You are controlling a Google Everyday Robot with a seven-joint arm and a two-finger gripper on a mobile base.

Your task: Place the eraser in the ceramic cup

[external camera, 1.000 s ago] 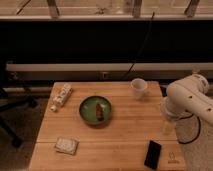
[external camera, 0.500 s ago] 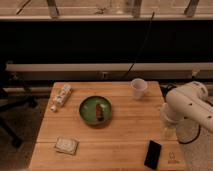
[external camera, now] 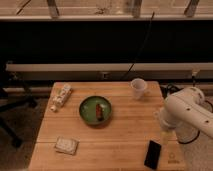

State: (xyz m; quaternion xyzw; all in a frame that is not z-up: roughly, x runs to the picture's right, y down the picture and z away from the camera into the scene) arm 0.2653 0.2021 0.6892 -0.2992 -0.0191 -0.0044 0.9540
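Observation:
The eraser (external camera: 153,154) is a flat black slab lying near the front right edge of the wooden table (external camera: 125,135). The ceramic cup (external camera: 138,88) is small and white and stands upright at the back right of the table. My white arm (external camera: 186,112) reaches in from the right. My gripper (external camera: 165,137) points down just above and to the right of the eraser, well in front of the cup. It holds nothing that I can see.
A green round plate (external camera: 95,110) with a brown item on it sits mid-table. A pale patterned pad (external camera: 66,145) lies at the front left. A pale wrapped object (external camera: 61,97) lies at the back left. A dark wall and cables run behind the table.
My arm has moved lower and toward the front of the table, bringing the gripper closer to the eraser. The objects on the table have not moved.

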